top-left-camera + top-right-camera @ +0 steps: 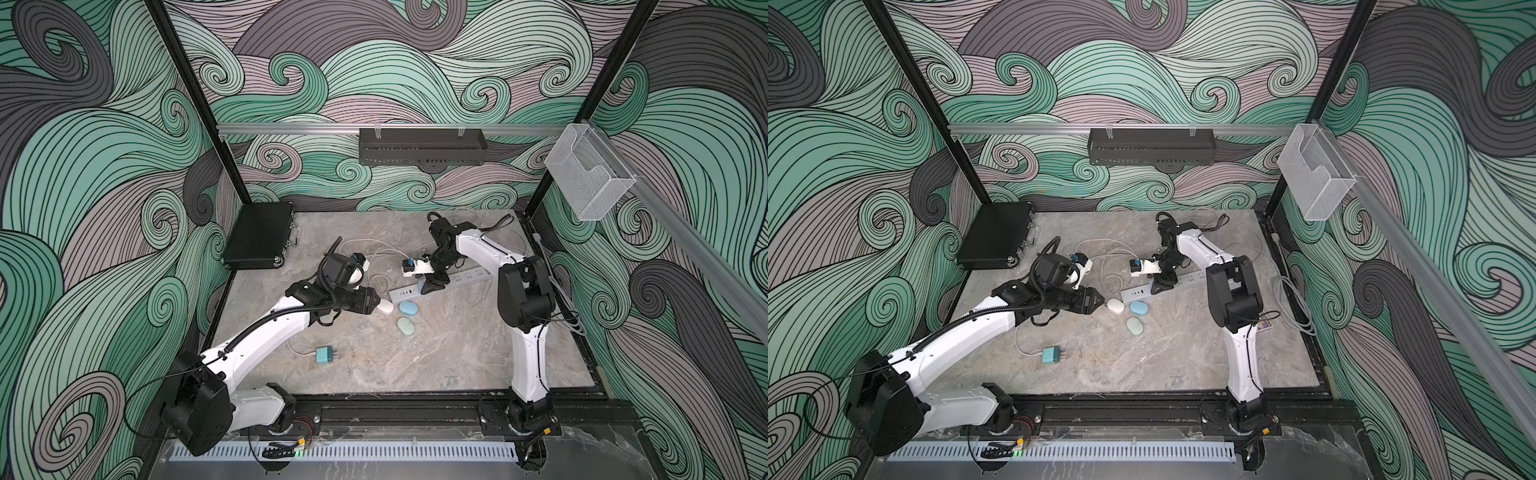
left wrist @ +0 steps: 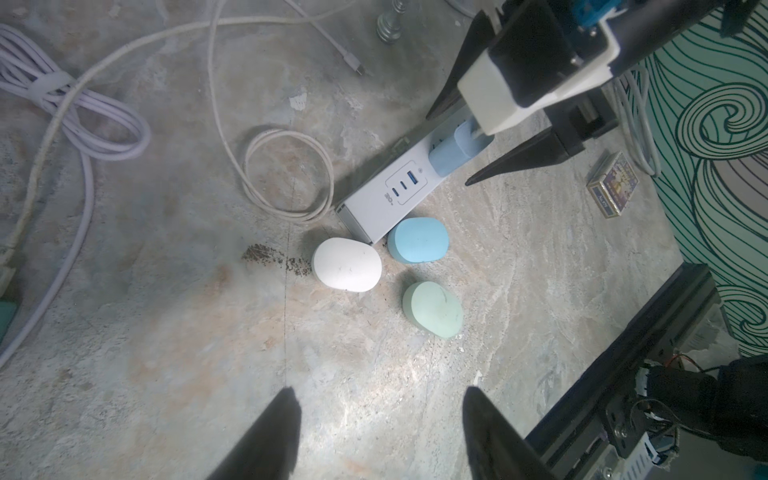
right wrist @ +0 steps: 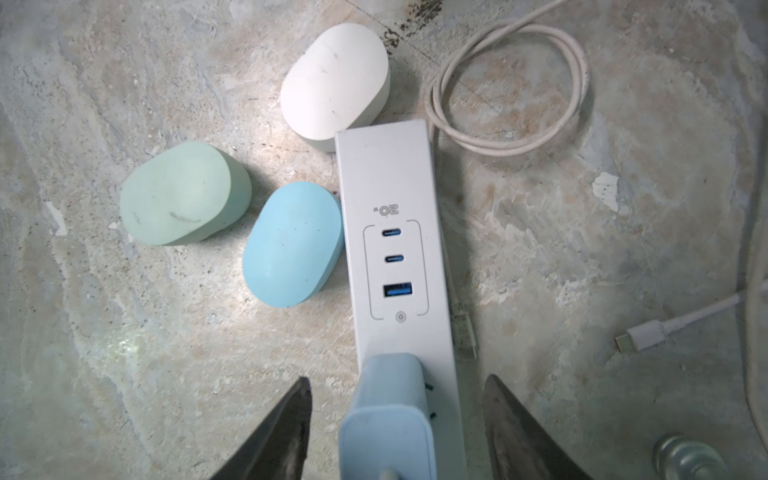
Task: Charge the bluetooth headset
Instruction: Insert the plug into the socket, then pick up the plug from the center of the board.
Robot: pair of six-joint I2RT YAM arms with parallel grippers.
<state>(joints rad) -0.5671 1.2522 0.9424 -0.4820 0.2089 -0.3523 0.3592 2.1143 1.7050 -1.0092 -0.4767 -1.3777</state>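
Right pincer (image 3: 399, 380) spread astride blue charger (image 3: 388, 419), which looks seated in power strip (image 3: 390, 174), lower frame, right wrist view | left wrist: left pincer (image 2: 380, 392) spread, empty; white case (image 2: 347, 264), blue case (image 2: 417, 241), green case (image 2: 432, 309) mid-frame, uncabled | in a top view: cases centre of bench (image 1: 436, 365); I judge charger done, cabling a case not yet.

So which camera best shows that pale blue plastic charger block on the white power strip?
The right wrist view: the pale blue plastic charger block sits close up on the white power strip. The left wrist view shows it smaller, partly covered. In both top views the right pincer hides it.
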